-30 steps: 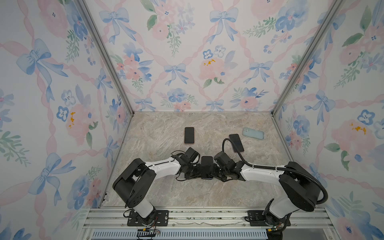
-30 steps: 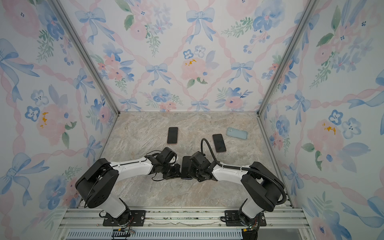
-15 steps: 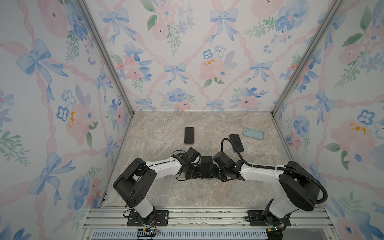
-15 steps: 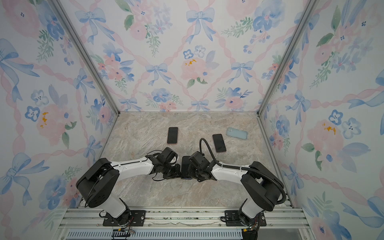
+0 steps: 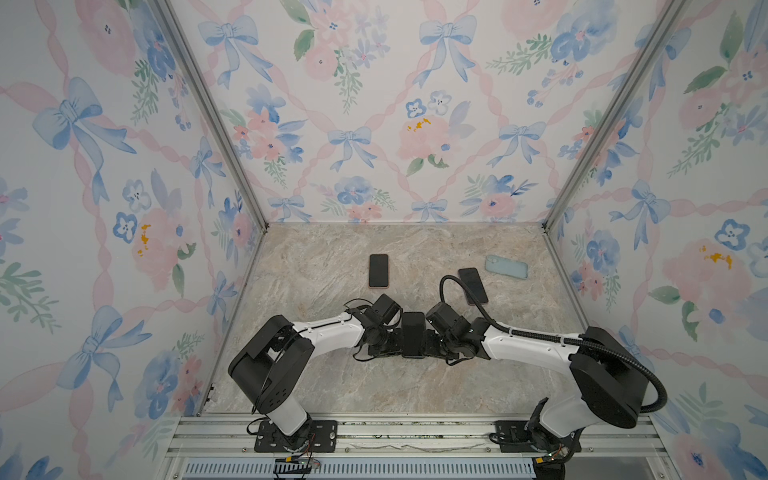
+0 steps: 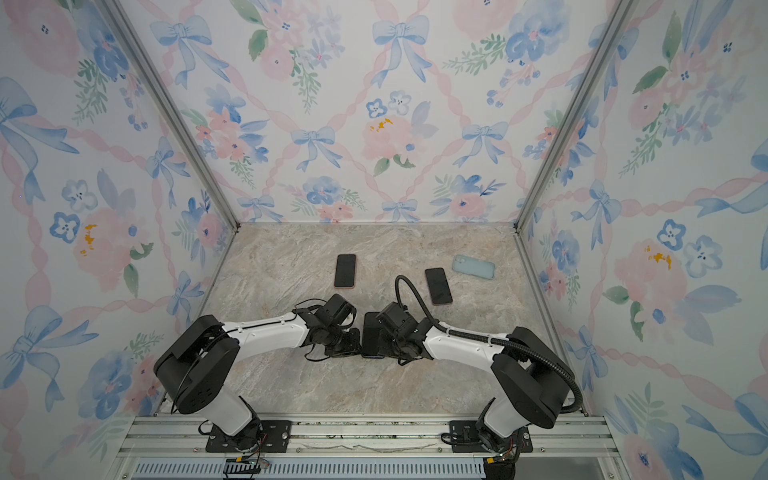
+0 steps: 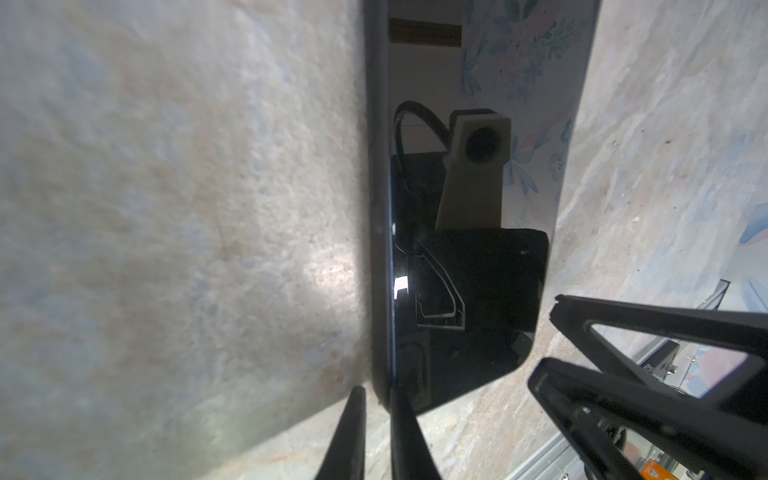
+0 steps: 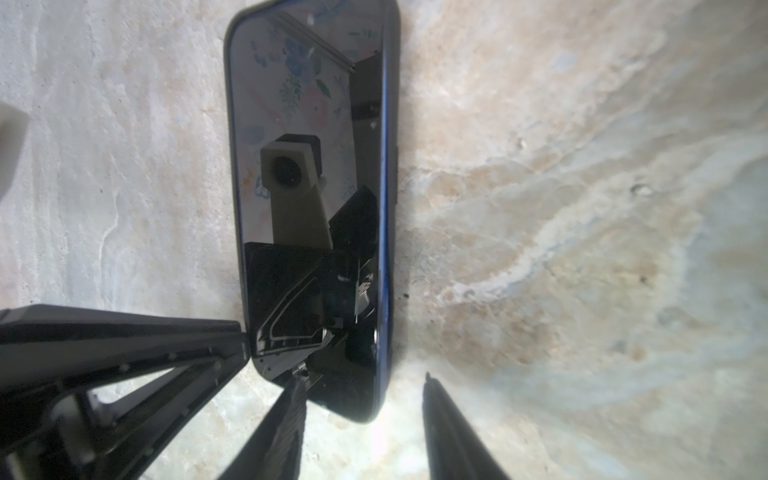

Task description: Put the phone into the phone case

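Note:
In both top views a dark phone [image 5: 412, 334] [image 6: 371, 332] lies on the marble floor between my two wrists. The wrist views show its glossy screen [image 7: 478, 270] [image 8: 307, 208] sitting inside a dark phone case, whose rim [image 7: 376, 208] runs along the long side. My left gripper [image 7: 376, 395] is at one corner, its thin fingers pinched on the case rim. My right gripper [image 8: 361, 382] stands open astride the corner at the same end, one finger over the screen, the other over the floor beside it. Both grippers are mostly hidden under their wrists in the top views.
Two more dark phones [image 5: 378, 271] [image 5: 473, 285] lie further back, and a light blue case [image 5: 506, 266] lies at the back right. Flowered walls close in three sides. A metal rail [image 5: 415, 432] runs along the front.
The right wrist has edged slightly toward the phone and its fingers stand a little closer together. The left fingers have parted a touch at the case rim.

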Robot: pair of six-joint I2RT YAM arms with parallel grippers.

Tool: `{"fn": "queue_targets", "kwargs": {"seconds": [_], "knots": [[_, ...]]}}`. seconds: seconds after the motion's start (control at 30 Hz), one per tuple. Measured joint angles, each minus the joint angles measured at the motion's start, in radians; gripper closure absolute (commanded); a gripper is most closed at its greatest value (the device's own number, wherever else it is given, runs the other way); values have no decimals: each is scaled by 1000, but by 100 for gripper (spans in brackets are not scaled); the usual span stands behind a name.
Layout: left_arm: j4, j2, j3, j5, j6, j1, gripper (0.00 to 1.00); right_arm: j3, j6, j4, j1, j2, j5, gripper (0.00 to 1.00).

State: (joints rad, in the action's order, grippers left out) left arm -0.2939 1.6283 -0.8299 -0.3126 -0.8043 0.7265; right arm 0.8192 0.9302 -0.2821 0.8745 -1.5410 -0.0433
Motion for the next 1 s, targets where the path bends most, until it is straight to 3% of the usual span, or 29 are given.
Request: {"fn": "queue_targets", "kwargs": {"seconds": [0.13,0.4,0.7,1.0], "knots": [[0,3,-1,0,0,0,86,0,0,0,8,0,-1,55],[30,-24,4,-6,-8,0,74,0,-10,1,12,0,0,67],[223,-82,126,-100,-63,-47,73,-1,-11,3,16,0,0,77],[290,-41,135,-135,-76,-48,74,-8,-11,14,26,0,-1,78]]}}
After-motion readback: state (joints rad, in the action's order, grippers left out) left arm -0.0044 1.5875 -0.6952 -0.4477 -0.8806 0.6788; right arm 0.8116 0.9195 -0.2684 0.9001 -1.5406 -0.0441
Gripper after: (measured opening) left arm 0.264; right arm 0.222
